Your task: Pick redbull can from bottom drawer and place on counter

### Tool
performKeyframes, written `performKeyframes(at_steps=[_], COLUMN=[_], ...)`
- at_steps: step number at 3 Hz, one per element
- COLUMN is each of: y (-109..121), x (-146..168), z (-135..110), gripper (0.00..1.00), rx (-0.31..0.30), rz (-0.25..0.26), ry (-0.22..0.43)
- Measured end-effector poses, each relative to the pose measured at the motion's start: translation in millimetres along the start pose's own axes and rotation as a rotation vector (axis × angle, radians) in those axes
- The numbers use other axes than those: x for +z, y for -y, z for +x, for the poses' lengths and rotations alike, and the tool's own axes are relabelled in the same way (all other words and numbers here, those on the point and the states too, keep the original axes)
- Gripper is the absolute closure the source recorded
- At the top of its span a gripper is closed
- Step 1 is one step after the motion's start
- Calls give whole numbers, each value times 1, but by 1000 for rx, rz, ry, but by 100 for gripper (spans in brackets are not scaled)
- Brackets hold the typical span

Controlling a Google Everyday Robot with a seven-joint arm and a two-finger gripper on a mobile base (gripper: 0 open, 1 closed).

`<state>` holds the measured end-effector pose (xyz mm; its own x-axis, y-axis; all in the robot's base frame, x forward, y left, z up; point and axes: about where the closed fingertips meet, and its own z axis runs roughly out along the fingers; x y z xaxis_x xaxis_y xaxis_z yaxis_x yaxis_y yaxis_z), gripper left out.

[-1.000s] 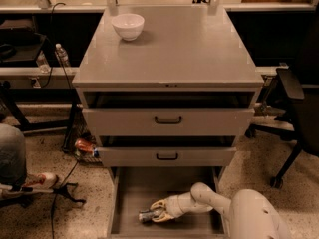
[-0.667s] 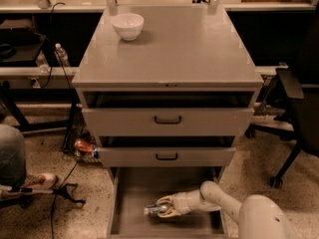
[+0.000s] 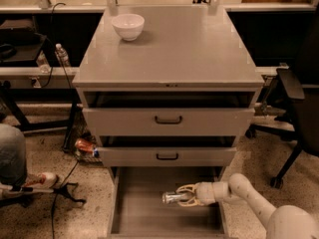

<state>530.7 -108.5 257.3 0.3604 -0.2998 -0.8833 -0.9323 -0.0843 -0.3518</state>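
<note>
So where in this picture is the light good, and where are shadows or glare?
Camera view: the broad grey metal counter is well lit, the white bowl casts a shadow; the grey bottom drawer is dimmer; the small silvery metal can, held in the end effector, shows a bright glint.

Smooth cream-white arm [image 3: 249, 195], rounded bulbous joints, pale curved-finger pincer [image 3: 178, 197] in bottom drawer [image 3: 144, 218]

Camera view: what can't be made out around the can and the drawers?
- Can: its right end is covered by the claw, which grips it inside the bottom drawer. The label is too small to read.
- Can lifted or touching the drawer floor: this single view cannot tell.
- Top drawer and middle drawer: insides lost in shadow under the counter.
- Bottom drawer's front: cut off by the lower edge.
</note>
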Motion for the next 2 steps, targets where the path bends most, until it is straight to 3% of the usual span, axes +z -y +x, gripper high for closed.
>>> performKeyframes(at_steps=[1, 2], y=[-2, 7], x=[-2, -33], z=[-3, -20], gripper=[100, 100], rx=[-2, -51], rz=[-6, 57], ry=[11, -17])
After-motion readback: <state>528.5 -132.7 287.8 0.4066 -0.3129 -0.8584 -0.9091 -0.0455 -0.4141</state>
